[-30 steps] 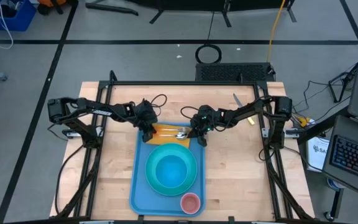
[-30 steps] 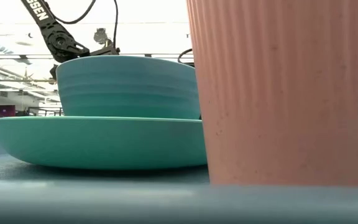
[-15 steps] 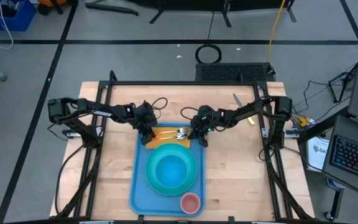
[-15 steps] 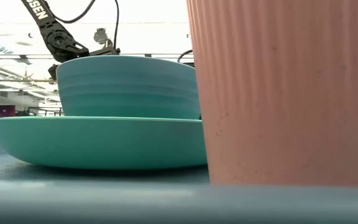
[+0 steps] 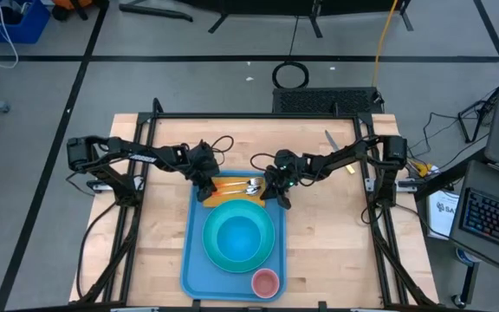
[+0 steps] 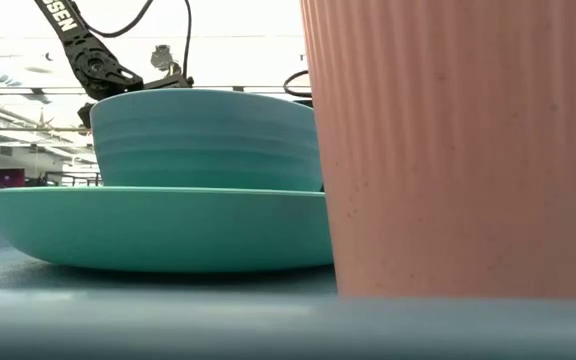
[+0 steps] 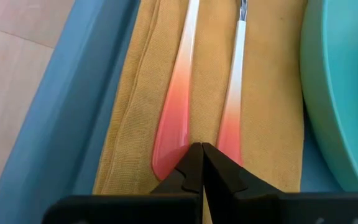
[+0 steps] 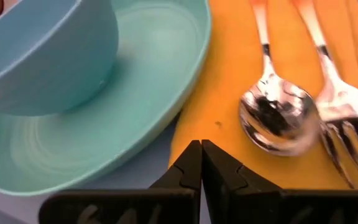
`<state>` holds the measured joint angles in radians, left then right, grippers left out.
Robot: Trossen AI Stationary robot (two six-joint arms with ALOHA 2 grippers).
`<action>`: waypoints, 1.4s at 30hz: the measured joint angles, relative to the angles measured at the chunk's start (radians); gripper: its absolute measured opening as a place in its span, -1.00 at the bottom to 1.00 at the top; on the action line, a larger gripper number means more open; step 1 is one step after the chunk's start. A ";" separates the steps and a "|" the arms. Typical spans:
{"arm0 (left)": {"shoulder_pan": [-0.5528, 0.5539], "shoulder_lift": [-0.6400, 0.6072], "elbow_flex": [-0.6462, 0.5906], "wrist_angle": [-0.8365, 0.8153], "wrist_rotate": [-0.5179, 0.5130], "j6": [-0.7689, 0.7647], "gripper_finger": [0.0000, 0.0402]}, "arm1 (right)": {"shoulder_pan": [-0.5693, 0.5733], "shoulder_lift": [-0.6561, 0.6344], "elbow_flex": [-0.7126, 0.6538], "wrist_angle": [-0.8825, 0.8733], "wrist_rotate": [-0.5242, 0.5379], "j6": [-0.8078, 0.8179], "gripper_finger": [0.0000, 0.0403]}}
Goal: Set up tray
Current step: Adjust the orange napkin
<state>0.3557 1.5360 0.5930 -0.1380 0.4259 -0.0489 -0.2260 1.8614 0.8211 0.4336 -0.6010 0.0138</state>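
Centrally, the large light-blue rectangular plastic tray [image 5: 192,260] lies on the wooden table [image 5: 327,251]. Both pincers hang over its far end: the left gripper [image 7: 201,149], fingers pressed together and holding nothing, above the orange-yellow cloth napkin [image 7: 135,124] at the pink cutlery handles [image 7: 178,93]; the right gripper [image 8: 201,147], likewise closed and empty, near the spoon [image 8: 278,115] and fork [image 8: 347,130].

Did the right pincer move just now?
Yes, a little. In the high view the right pincer has slid slightly toward the plate, away from the tray rim it sat near before. It is shut, over the napkin.
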 joint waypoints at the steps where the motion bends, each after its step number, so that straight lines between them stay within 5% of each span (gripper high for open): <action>1: 0.000 0.000 0.000 0.010 -0.001 -0.001 -0.98 | 0.004 0.000 0.010 -0.020 -0.001 -0.003 -1.00; 7: 0.000 0.000 0.000 0.027 0.004 -0.013 -0.95 | 0.019 0.000 0.097 -0.240 -0.005 -0.064 -1.00; 17: -0.001 0.000 0.000 0.038 -0.009 -0.025 -0.92 | 0.030 0.012 0.150 -0.342 0.026 -0.078 -1.00; 42: -0.001 -0.002 0.002 0.065 -0.109 -0.038 -0.92 | 0.032 0.050 0.180 -0.408 0.030 -0.054 -1.00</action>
<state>0.3546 1.5341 0.5949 -0.0734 0.3168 -0.0869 -0.1940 1.9118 1.0016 0.0257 -0.5709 -0.0406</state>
